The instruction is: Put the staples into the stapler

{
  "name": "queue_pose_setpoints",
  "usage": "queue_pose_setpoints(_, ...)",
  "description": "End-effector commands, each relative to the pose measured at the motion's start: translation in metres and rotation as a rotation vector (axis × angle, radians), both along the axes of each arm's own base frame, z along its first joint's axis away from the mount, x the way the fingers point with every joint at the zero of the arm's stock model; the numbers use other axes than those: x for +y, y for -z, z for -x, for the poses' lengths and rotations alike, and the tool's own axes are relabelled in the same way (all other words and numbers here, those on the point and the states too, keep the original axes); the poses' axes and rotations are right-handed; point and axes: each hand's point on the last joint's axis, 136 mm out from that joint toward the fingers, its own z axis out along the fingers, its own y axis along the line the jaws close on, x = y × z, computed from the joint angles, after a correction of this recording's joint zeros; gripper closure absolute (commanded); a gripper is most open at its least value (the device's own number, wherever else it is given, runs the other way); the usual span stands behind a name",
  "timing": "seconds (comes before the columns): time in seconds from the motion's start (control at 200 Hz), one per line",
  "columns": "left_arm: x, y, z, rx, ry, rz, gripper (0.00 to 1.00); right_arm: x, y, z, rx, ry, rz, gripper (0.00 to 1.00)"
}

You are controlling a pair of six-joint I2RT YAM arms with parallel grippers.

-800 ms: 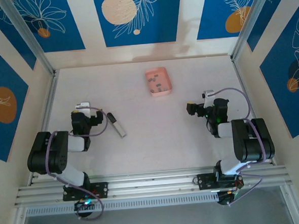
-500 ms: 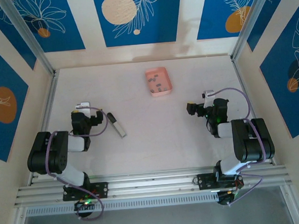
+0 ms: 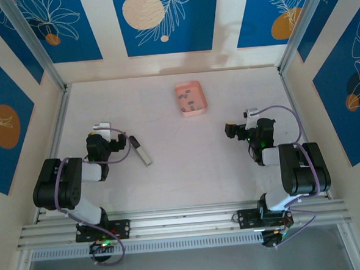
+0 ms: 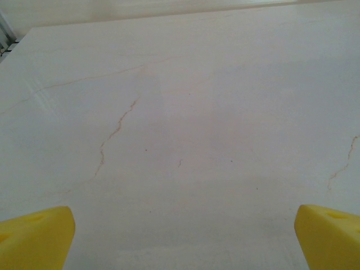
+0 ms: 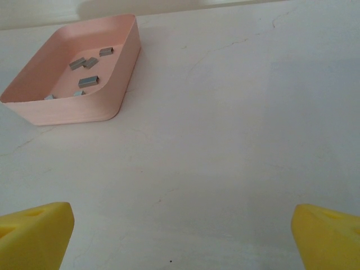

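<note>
The stapler (image 3: 140,151) lies just right of the spread left pincer (image 4: 183,239). The staples (image 5: 89,72) lie ahead-left of the spread right pincer (image 5: 183,236).

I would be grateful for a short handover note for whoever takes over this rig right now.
Left gripper: open, empty, over bare table.
Right gripper: open, empty, facing the pink tray.
Staples: loose in the pink tray, far middle of the table.
Stapler: lying on the table just beside the left arm.
Done: nothing loaded or picked up.
Left: grasp the stapler, fetch a staple strip, load it.
</note>
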Motion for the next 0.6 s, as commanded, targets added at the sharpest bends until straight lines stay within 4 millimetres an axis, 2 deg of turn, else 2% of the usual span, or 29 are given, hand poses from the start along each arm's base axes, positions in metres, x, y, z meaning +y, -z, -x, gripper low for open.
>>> queue_pose_setpoints(0.0,-0.0067,-0.0072,-0.0062,-0.015,0.034,0.0,0.0,-0.0036,-0.007,-0.0076,-0.013,0.015,-0.012,0.01)
queue_pose_setpoints(0.49,-0.0073,-0.01,-0.0025,-0.034,0.029,-0.02,0.01,-0.0035,-0.0083,-0.0062,-0.021,0.012,-0.014,0.01)
queue_pose_setpoints(0.59,-0.0015,-0.0148,-0.004,-0.031,-0.015,-0.026,0.01,-0.0029,-0.0094,-0.0049,-0.028,0.01,-0.016,0.01)
